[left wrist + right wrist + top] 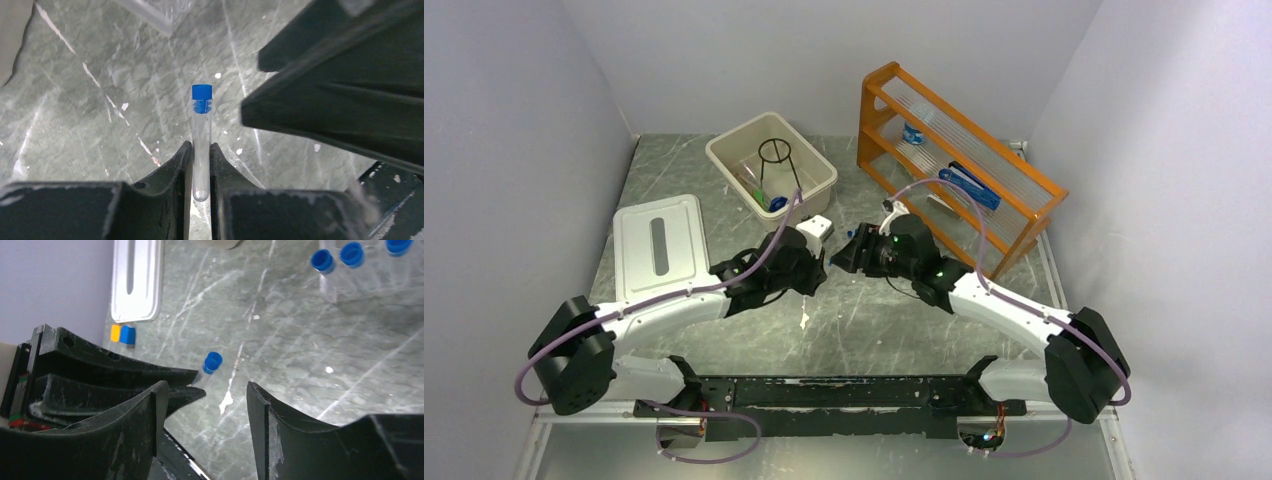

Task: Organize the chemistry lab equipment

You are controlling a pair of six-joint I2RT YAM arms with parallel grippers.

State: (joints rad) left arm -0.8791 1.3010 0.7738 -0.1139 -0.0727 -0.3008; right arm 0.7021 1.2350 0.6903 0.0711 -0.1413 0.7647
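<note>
Soft, even light fell from above in the overhead view, leaving only faint shadows on the marble table (pixel 864 320) under the arms. The pale lid (pixel 660 245) at the left carried a dull sheen. At the left wrist the test tube (pixel 202 115) was sharp, while the fingers (pixel 170 185) of the left gripper (pixel 201 150) blurred near the lens. At the right wrist the far blue caps (pixel 352 254) were soft, and the right gripper (pixel 205 387) was dark.

Top cam overhead; 2 wrist cams close, share tube (pixel 201 140).
</note>
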